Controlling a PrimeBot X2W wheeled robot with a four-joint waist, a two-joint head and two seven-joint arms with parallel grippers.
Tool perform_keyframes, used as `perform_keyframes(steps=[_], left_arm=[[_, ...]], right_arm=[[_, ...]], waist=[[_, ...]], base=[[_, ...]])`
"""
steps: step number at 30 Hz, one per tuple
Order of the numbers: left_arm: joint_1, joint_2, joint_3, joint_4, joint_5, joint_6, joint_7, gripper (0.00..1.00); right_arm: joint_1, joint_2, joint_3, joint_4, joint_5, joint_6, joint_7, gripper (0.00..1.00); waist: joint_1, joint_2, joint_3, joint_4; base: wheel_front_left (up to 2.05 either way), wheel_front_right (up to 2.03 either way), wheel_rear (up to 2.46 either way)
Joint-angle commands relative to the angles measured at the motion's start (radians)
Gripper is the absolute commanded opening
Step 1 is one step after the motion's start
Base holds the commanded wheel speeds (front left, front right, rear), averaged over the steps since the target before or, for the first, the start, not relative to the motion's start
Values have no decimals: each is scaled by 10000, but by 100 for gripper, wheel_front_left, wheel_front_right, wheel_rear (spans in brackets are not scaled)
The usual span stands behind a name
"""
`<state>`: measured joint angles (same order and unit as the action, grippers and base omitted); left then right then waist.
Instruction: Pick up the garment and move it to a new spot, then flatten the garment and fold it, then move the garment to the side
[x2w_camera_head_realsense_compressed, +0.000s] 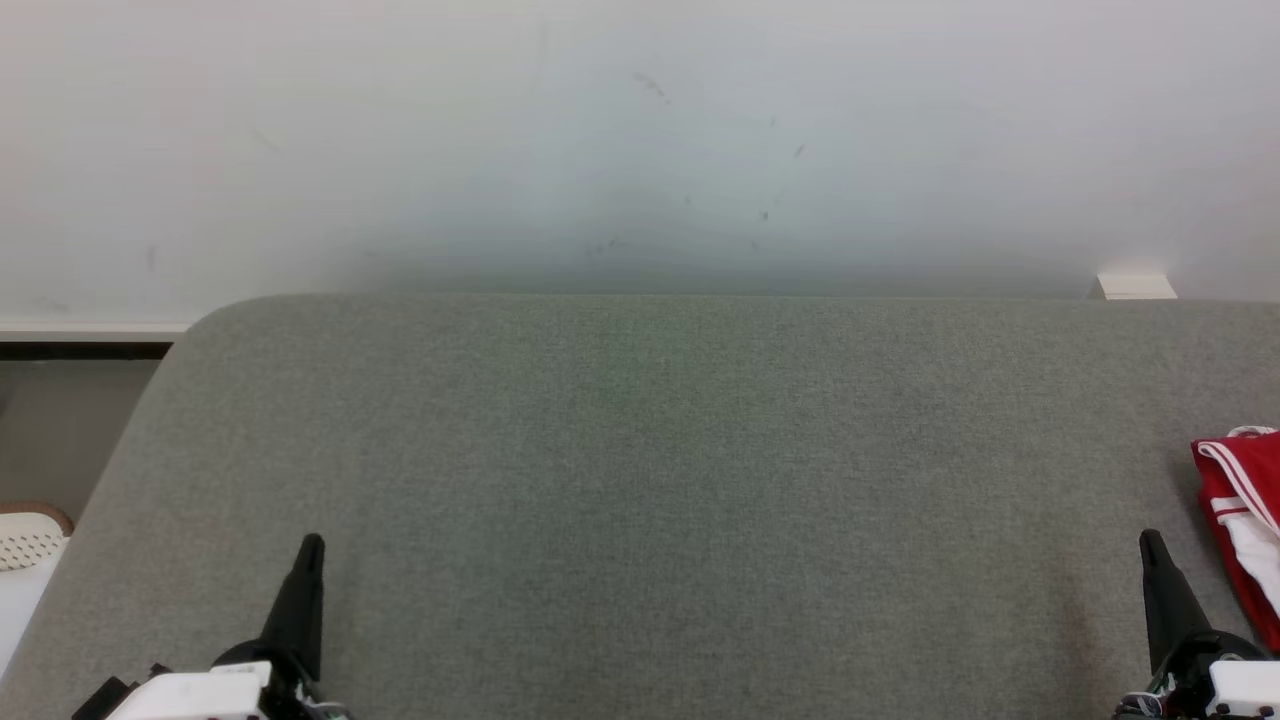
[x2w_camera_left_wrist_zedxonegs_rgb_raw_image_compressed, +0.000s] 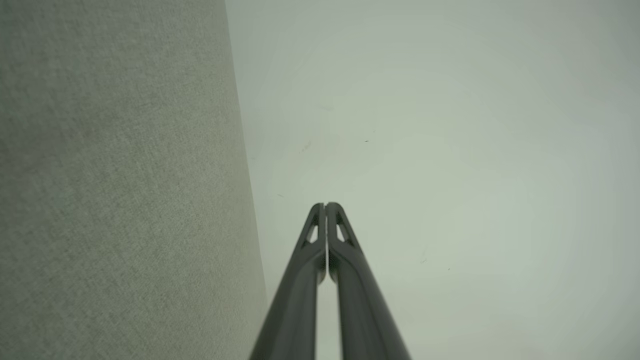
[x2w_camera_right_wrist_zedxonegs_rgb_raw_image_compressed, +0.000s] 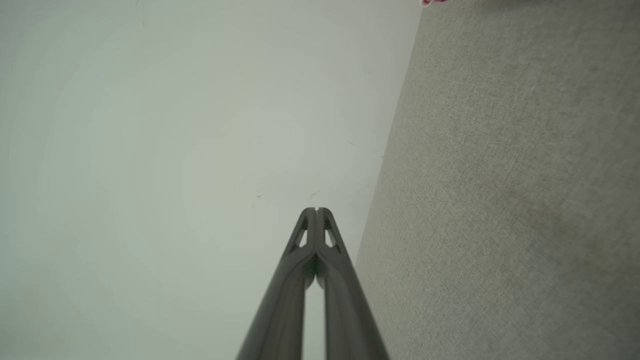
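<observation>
At the far left of the head view, a white perforated object (x2w_camera_head_realsense_compressed: 28, 540) sat beyond the rounded corner of the grey fabric-covered counter (x2w_camera_head_realsense_compressed: 640, 450), partly cut off by the frame edge. The left end effector (x2w_camera_head_realsense_compressed: 311, 543) rose from the lower left over the counter, its two dark fingers pressed together with nothing between them. In the left wrist view the same end effector (x2w_camera_left_wrist_zedxonegs_rgb_raw_image_compressed: 326, 205) showed its tips meeting along one thin seam, with the counter's grey cloth (x2w_camera_left_wrist_zedxonegs_rgb_raw_image_compressed: 120, 190) on one side and the pale wall (x2w_camera_left_wrist_zedxonegs_rgb_raw_image_compressed: 450, 150) on the other. The wall (x2w_camera_head_realsense_compressed: 640, 130) behind the counter carried a few faint dark scuffs, and a small white block (x2w_camera_head_realsense_compressed: 1137, 286) stood at the counter's far edge toward the right. The right end effector (x2w_camera_head_realsense_compressed: 1150, 540) rose from the lower right, likewise closed and empty; in the right wrist view its tips (x2w_camera_right_wrist_zedxonegs_rgb_raw_image_compressed: 316, 210) touched. The garment (x2w_camera_head_realsense_compressed: 1238, 520), red with white stripes and a white patch, lay folded on the counter at the right edge of the head view, just beside the right end effector but apart from it, and partly out of frame. A sliver of red (x2w_camera_right_wrist_zedxonegs_rgb_raw_image_compressed: 433, 2) showed at the top edge of the right wrist view.
</observation>
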<state>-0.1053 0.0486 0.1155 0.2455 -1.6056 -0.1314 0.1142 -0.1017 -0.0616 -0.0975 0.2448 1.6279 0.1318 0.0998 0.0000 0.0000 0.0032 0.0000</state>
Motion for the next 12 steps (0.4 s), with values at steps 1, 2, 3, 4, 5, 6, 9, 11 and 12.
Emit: perform_keyframes(steps=[1,2,3,4,5,6,9,11,12], left_arm=[[-74,11,18,5,-127,-16,39,0],[-74,11,17,5,-127,-16,38,0],[-74,11,17,5,-127,-16,38,0],[-74,11,17,5,-127,-16,38,0],[-74,11,17,5,-127,-16,38,0],[-74,11,17,5,-128,-16,38,0],[-74,11,16,4,-128,-16,38,0],[-74,11,16,4,-128,-16,37,0],[-74,11,16,4,-128,-16,37,0]], right_arm=[[-128,2,-26,33,-51,-21,34,0],[-129,3,-29,31,-54,-21,35,0],[-129,5,-31,32,-56,-21,38,0],[-129,7,-33,32,-59,-21,41,0],[-130,8,-35,32,-62,-21,44,0],[-130,9,-37,32,-62,-21,46,0],[-130,11,-43,33,-63,-21,53,0],[-131,15,-47,33,-69,-21,34,0],[-131,15,-49,32,-72,-21,35,0]], waist=[[0,0,0,0],[0,0,0,0],[0,0,0,0],[0,0,0,0],[0,0,0,0],[0,0,0,0],[0,0,0,0],[0,0,0,0],[0,0,0,0]], base=[[0,0,0],[0,0,0],[0,0,0],[0,0,0],[0,0,0],[0,0,0],[0,0,0],[0,0,0],[0,0,0]])
